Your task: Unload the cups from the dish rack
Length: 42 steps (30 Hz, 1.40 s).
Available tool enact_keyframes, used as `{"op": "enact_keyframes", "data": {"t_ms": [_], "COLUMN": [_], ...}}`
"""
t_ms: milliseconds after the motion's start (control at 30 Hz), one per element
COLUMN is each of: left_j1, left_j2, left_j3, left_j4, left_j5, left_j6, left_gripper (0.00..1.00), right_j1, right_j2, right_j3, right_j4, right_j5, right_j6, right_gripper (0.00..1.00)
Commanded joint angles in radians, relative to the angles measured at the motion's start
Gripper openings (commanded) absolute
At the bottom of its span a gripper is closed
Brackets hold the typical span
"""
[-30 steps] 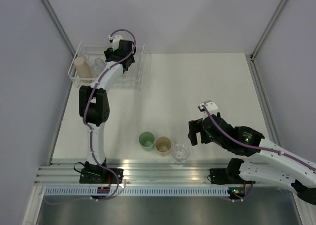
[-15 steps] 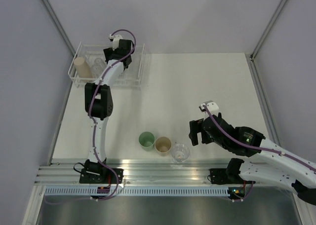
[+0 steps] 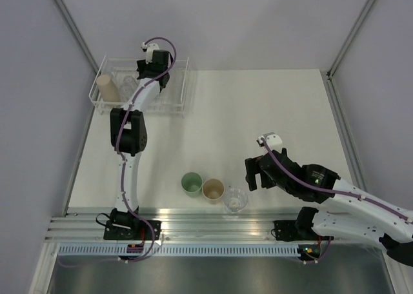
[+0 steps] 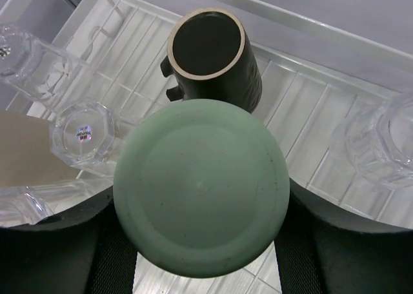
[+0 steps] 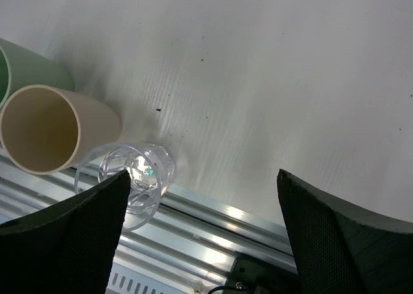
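In the left wrist view a mint green cup (image 4: 201, 187) stands upside down in the white dish rack (image 4: 322, 146). My left gripper (image 4: 203, 226) is shut on it, one finger against each side. Behind it stands a black cup (image 4: 210, 55), with clear cups (image 4: 82, 133) to the left and right (image 4: 381, 146). From above, my left gripper (image 3: 153, 68) is over the dish rack (image 3: 182, 95), where a tan cup (image 3: 106, 88) lies at the left end. My right gripper (image 3: 251, 173) hangs open and empty beside a clear cup (image 3: 235, 199) near the front edge.
A green cup (image 3: 191, 183) and a tan cup (image 3: 213, 189) stand upright in a row with the clear one by the metal front rail (image 3: 193, 220). In the right wrist view, the clear cup (image 5: 129, 181) sits by the left finger. Grey walls enclose the table.
My left gripper has moved a little deeper into the rack and its fingers have closed in onto the green cup. The right arm has hardly moved, still open.
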Motion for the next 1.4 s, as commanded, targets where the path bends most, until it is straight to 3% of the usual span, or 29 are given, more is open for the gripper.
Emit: {"op": "enact_keyframes", "data": {"t_ms": [0,67,333,500,700,767,800,1000,1133,1367], "left_j1": [-0.003,-0.007,-0.062,-0.109,-0.232,-0.25,-0.253,-0.252,-0.247,-0.243], "left_j2": [-0.054,-0.104,-0.316,-0.448,-0.674,-0.75,-0.822,-1.096,-1.21,-1.16], "left_j3": [-0.045,-0.087,-0.272,-0.306,-0.439,-0.527,-0.606,-1.003,-1.189,-1.437], "left_j4": [-0.009,-0.01,-0.045,-0.11,-0.108,-0.073,-0.047,0.357,0.631,1.123], "left_j5": [0.052,0.058,0.061,0.102,0.332,0.476,0.615,1.1,1.257,1.418], "left_j6": [0.022,0.016,-0.036,-0.093,-0.213,-0.279,-0.344,-0.646,-0.861,-1.266], "left_gripper": [0.13,0.03,0.02,0.02,0.02,0.02,0.02,0.02,0.02,0.02], "right_j1": [0.006,0.008,0.008,0.006,0.006,0.006,0.005,0.005,0.005,0.004], "right_j2": [0.014,0.02,0.006,0.005,-0.015,-0.017,-0.017,-0.093,-0.205,-0.284], "right_j3": [0.017,0.012,-0.021,-0.032,-0.046,-0.046,-0.046,-0.119,-0.22,-0.356], "right_j4": [0.025,0.038,0.112,0.149,0.23,0.274,0.291,0.514,0.705,0.989], "right_j5": [0.016,0.01,-0.008,0.004,0.104,0.13,0.16,0.242,0.195,0.003], "right_j6": [-0.005,-0.012,-0.034,-0.037,-0.026,-0.026,-0.028,-0.067,-0.11,-0.179], "right_gripper": [0.98,0.98,0.98,0.98,0.98,0.98,0.98,0.98,0.98,0.98]}}
